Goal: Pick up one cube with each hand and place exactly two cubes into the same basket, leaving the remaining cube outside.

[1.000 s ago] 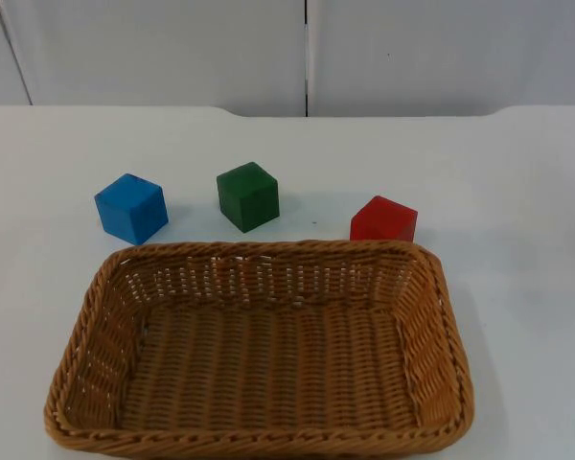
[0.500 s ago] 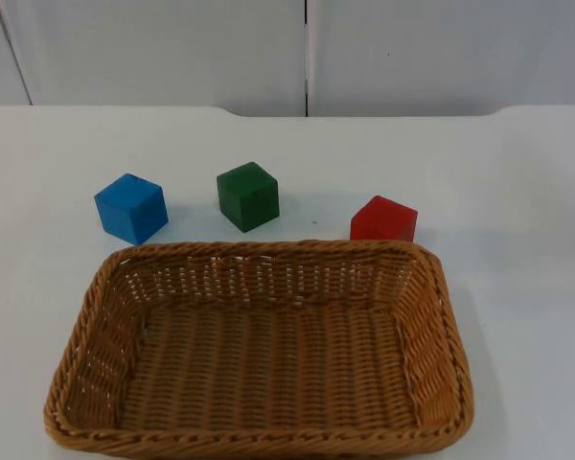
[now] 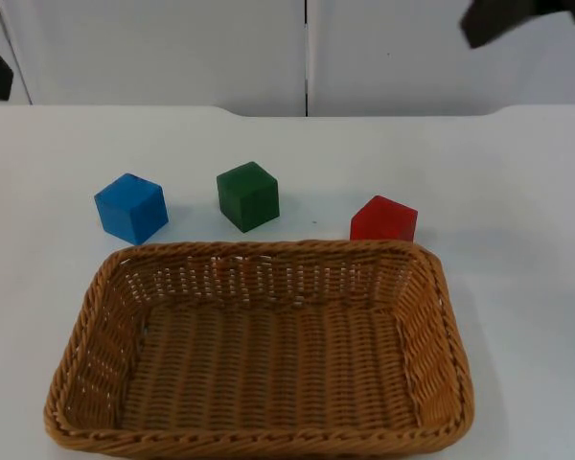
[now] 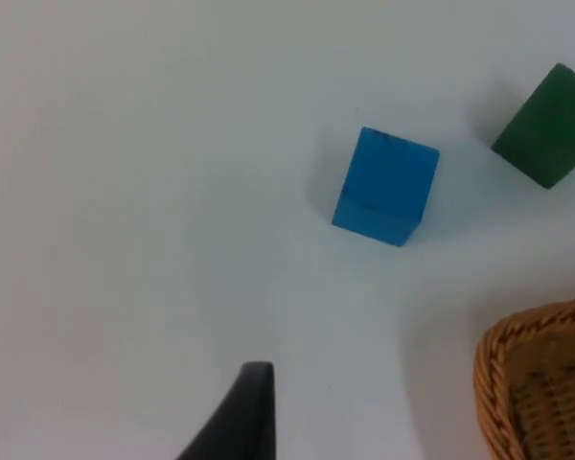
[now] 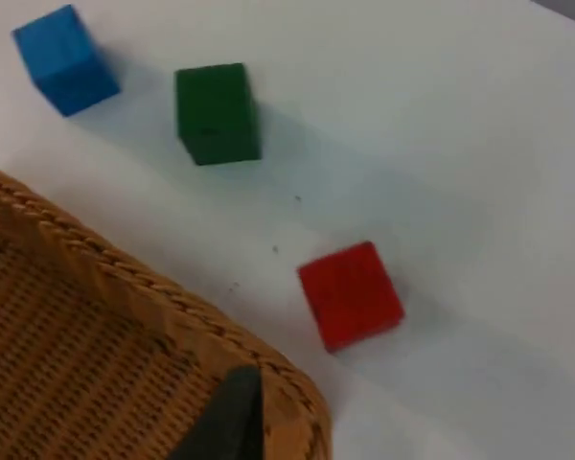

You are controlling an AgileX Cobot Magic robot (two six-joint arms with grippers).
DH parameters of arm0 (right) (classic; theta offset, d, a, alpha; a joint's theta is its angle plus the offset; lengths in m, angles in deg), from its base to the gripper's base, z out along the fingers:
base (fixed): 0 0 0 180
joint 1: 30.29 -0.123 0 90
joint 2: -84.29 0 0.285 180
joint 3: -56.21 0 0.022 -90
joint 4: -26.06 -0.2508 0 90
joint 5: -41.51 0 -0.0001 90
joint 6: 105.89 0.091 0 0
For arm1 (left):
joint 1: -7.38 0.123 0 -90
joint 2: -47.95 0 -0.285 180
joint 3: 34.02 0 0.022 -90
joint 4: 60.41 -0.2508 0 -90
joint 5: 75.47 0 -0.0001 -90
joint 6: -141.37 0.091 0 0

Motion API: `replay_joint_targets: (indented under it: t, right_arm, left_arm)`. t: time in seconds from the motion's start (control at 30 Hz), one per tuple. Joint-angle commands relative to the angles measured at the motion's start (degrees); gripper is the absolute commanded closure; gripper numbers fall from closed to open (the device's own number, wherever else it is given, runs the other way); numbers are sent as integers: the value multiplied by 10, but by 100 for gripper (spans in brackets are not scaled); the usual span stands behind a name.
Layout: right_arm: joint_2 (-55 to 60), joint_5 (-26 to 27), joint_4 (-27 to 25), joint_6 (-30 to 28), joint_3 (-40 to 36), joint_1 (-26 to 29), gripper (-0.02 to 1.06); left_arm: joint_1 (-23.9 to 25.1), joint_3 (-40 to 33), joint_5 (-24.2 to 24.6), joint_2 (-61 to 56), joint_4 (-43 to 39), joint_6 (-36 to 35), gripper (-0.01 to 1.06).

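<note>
Blue cube (image 3: 131, 208), red cube (image 3: 383, 219) untouched on table (image 3: 517, 192); basket (image 3: 259, 436) empty. Both grippers high, jaws' state unreadable. Descend square over cube faces; skip green cube (image 3: 247, 195) at basket's 12 o'clock.

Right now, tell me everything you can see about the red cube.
The red cube is a plain, solid-coloured block with matte faces and crisp edges, material unclear. It sits flat on the white table, turned slightly, just behind the basket at its far right corner; whether they touch is unclear. It is the rightmost cube. No gripper touches it.
</note>
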Motion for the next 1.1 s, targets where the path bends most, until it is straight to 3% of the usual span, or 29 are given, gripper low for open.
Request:
replay_joint_targets:
  t: [0.0, 0.3, 0.43, 0.9, 1.07]
  right_arm:
    - [26, 3, 10, -3, 27, -26, -1]
    - [115, 20, 11, -3, 96, -83, -1]
    - [161, 43, 12, -16, 124, -107, -1]
    - [273, 144, 9, -16, 191, -126, -1]
    - [305, 154, 10, -16, 218, -128, -1]
  left_arm:
    - [1, 22, 0, 20, 12, 5, 0]
    - [1, 103, 16, 97, 23, 26, 0]
    - [1, 128, 14, 136, 63, 75, 0]
    - [1, 190, -2, 256, 108, 154, 0]
    - [1, 215, 1, 296, 118, 166, 0]
